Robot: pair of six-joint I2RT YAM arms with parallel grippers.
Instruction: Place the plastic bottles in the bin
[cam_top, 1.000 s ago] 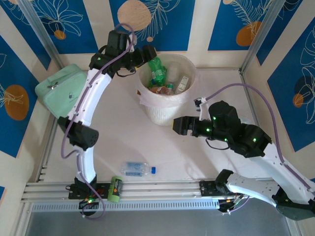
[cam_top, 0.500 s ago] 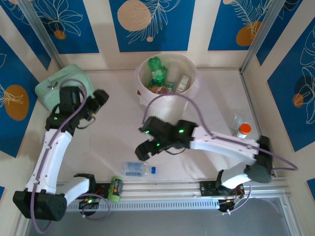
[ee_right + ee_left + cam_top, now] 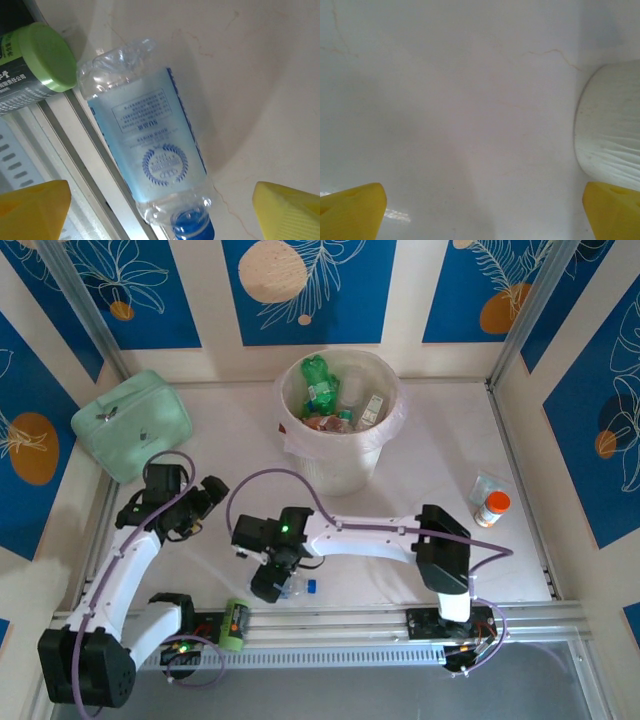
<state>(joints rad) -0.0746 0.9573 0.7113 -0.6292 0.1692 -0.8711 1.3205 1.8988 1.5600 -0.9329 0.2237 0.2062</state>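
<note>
One bottle [image 3: 150,150] (blue-capped) lies beneath the spread right gripper [image 3: 161,207].

i get bright, even light; soft shadows lie on the tabletop [image 3: 440,460], the left wrist view looks hazy, the bottle [image 3: 150,150] reads sharp.

White table [image 3: 430,465], faint hairline cracks in surface. Clear plastic bottle [image 3: 150,150] with blue label and blue cap lies flat under right gripper [image 3: 160,215], between spread jaws, touching neither; cap end nearest jaws. Dark cylinder [image 3: 30,65] with green cap just past bottle's base, on front rail. Pale bin [image 3: 610,130] stands ahead of left gripper [image 3: 480,215], toward right-hand jaw. Mint-green case [image 3: 130,425] lies behind left jaws. Orange-capped container [image 3: 490,508] well apart from both.
</note>
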